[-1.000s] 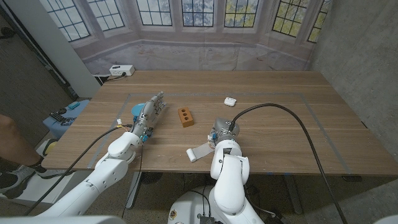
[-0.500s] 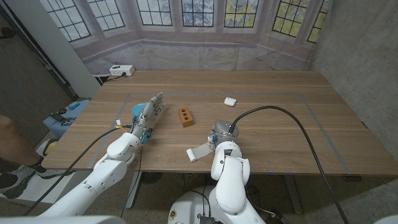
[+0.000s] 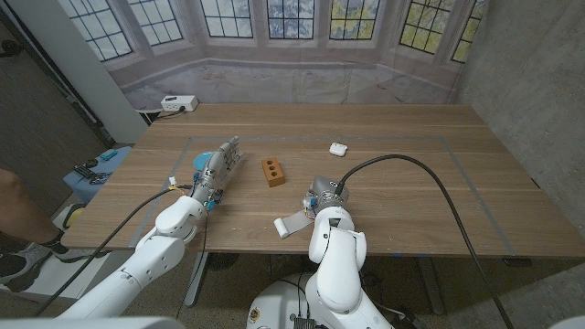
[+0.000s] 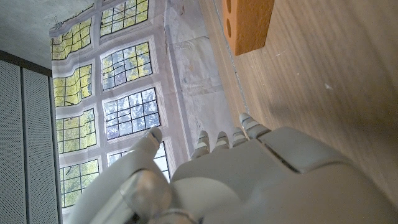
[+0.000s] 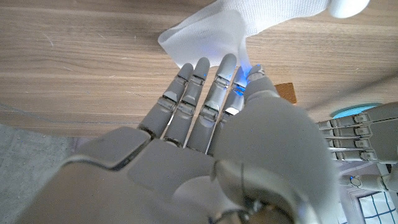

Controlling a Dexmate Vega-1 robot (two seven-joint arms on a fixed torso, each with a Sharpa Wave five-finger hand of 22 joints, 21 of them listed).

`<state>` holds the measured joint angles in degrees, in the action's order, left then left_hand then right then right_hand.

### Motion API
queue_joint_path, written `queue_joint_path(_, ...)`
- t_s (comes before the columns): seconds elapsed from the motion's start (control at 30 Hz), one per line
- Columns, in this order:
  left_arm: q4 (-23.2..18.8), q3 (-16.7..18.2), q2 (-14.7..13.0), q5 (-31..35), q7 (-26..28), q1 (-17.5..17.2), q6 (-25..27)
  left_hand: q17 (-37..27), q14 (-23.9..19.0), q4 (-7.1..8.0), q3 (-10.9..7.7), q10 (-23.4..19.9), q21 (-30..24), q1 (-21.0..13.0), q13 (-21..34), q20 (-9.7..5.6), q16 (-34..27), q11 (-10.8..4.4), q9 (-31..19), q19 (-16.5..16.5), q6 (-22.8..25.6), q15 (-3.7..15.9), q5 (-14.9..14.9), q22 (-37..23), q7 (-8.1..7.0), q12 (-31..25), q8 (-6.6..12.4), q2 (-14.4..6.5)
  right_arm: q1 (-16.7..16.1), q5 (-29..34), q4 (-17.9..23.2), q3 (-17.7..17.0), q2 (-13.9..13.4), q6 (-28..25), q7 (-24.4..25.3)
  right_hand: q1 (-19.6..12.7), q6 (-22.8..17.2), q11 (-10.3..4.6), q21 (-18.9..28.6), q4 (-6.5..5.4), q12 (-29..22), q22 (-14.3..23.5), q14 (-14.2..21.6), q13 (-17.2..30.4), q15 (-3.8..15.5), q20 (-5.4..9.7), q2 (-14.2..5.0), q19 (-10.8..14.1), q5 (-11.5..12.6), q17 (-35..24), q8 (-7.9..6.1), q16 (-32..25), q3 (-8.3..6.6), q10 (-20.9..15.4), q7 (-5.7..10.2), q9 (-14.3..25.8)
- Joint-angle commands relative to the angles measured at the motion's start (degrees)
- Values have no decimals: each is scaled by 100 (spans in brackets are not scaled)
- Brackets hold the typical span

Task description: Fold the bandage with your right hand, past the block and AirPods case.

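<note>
White gauze lay at the fingertips of our right hand [image 5: 217, 124], the bandage [image 3: 294, 222] stretched near the table's front edge with its rolled end on the side away from the hand. In the right wrist view the fingers [image 5: 186, 93] pointed straight and close together at a lifted corner of the cloth; we could not tell whether the corner was pinched, since the thumb side hid the contact. Just beyond that hand, toward the windows, sat the orange block [image 3: 272, 171], and farther off and to its right the white AirPods case [image 3: 338, 147], both well apart from the bandage. Our left hand [image 3: 216, 168] stood on its edge beside the block, fingers extended, holding nothing.

We judged the fold barely begun, the strip mostly flat on the wooden table [image 3: 420, 183]. To do it well, we thought the hand should secure the raised corner firmly, lift it only enough to clear the strip, and carry it over the bandage's own length in a low, even arc so the layers would meet squarely. A loose hold could have let the thin cloth slip or bunch; a wide sweep could have nudged the block.
</note>
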<state>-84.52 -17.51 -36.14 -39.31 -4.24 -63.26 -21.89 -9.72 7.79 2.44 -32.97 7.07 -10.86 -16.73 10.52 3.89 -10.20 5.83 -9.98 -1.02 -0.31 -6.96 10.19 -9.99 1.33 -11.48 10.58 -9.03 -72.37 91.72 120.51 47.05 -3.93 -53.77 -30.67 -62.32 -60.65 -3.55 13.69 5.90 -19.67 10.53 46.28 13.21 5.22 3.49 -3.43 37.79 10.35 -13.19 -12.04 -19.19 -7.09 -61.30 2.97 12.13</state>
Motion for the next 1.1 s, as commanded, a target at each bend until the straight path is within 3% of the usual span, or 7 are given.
queue_joint_path(0.03, 35, 36, -5, -37, -34, -40, -65, -19, 32, 4, -38, -27, -40, 12, 29, 42, -6, -19, -24, 13, -14, -38, -16, -10, -6, -31, -10, -23, 134, -120, 23, 73, -31, -137, -292, 137, 87, 24, -22, -37, 59, 16, -96, 14, 571, 155, 3, -64, -14, -19, 27, 34, 52, 78, -39, 4)
queue_joint_path(0.3, 46, 51, -1, -41, -31, -56, -89, -18, 38, -1, -45, -20, -37, 17, 29, 42, -3, -13, -24, 22, -15, -34, -16, -10, -6, -28, -10, -23, 201, -275, 42, 84, -59, -222, -420, 331, 211, 145, -48, -89, 104, 15, -161, 22, 509, 89, 23, -124, -21, -34, 71, 59, 131, 202, -51, -7)
queue_joint_path(0.73, -44, 67, -31, 1, 42, -89, -64, -16, 42, -9, -57, -29, -37, 21, 29, 45, -2, -9, -24, 25, -18, -39, -16, -10, -15, -31, -11, -26, 309, -578, 183, 141, -248, -299, -233, 426, 315, 178, -68, -90, 146, 14, -221, 19, 478, 63, 15, -170, -10, -48, 92, 81, 165, 304, -66, -15)
queue_joint_path(1.1, -161, 72, -75, 44, 108, -110, -8, -15, 46, -18, -66, -26, -37, 22, 30, 48, 0, -14, -24, 29, -27, -37, -16, -10, -13, -29, -14, -25, 265, -1228, 547, 99, -516, -255, 510, 515, 662, 255, -101, -71, 291, 13, -395, 59, 402, -22, -66, -262, -6, -74, 155, 142, 170, 726, -93, -21)
